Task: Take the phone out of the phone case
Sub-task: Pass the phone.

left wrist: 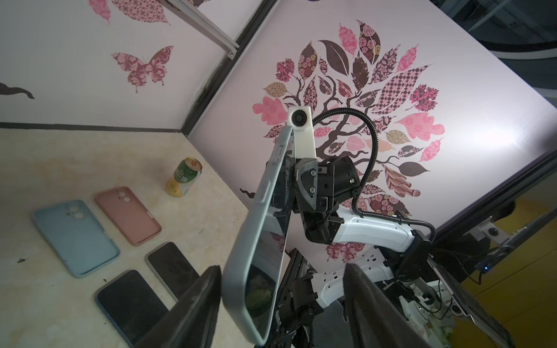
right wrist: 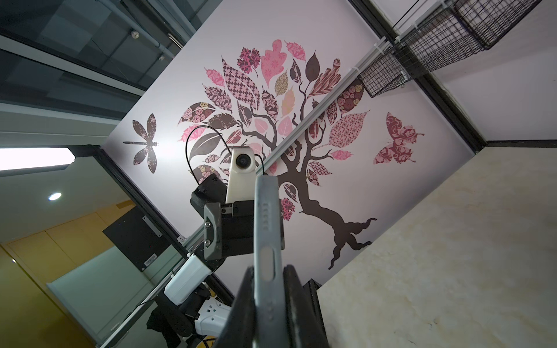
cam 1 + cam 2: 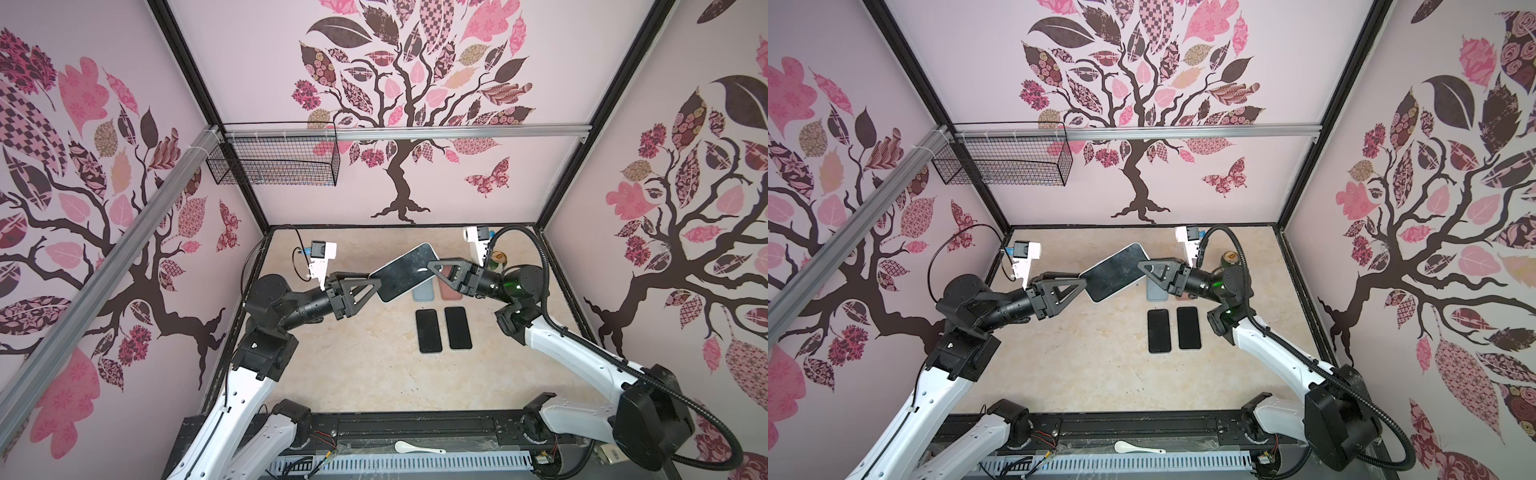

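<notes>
- Phone (image 3: 405,272) sits in grey phone case (image 1: 256,211), tilted in mid-air over table (image 3: 353,382), betw both arms.
- R gripper (image 2: 269,269): pinched tight on one edge of the cased phone.
- L gripper (image 3: 376,284): jaws wide apart round opp. end, gripping nothing.
- My read: L should close on case lip only and peel a corner off slowly, w/ R firm on the phone.
- Beneath: blue case (image 1: 75,238), pink case (image 1: 128,215), two bare phones (image 3: 428,330); can (image 1: 184,176) nearby.
- Nothing blocks the arms; a slip prob. lands on those.

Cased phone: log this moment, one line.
cased phone: midair | right fingers: clamped on it | left fingers: open at other end
</notes>
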`<action>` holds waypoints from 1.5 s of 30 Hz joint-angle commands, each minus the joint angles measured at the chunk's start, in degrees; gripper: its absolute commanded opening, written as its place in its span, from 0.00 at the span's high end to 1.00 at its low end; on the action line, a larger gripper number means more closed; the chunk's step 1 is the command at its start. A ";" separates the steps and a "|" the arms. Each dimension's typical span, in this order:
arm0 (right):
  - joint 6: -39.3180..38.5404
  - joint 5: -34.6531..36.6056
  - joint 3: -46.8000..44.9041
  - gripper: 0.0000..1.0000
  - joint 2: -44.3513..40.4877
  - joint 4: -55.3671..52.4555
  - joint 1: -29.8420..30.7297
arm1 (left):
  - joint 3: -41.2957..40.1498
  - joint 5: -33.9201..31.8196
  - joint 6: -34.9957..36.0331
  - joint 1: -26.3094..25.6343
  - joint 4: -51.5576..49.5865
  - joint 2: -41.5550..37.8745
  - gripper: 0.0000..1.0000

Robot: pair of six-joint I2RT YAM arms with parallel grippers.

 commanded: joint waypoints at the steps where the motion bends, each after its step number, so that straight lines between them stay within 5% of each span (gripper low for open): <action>1: -5.11 -8.34 6.89 1.00 -2.45 -6.45 -0.57 | 4.64 4.35 7.46 0.05 -6.88 -0.33 0.28; 9: -9.55 -16.52 12.84 1.00 -2.36 -14.99 -0.57 | 5.46 9.75 10.06 -0.07 -8.00 1.14 0.31; 13: -10.67 -17.42 13.69 1.00 -2.36 -16.67 -0.57 | 5.22 10.53 9.51 -0.33 -6.97 1.39 0.46; 21: -10.79 -16.46 14.06 1.00 -2.50 -16.73 -0.57 | 6.00 7.48 13.04 -8.56 -9.12 3.63 0.59; 35: -20.94 -15.20 15.18 1.00 -6.64 -26.70 -0.72 | 5.82 5.86 13.53 -9.02 -9.94 2.87 0.70; 45: -13.17 -14.68 12.71 1.00 -6.61 -17.14 -0.68 | 5.51 7.55 13.31 -9.03 -9.57 2.96 0.78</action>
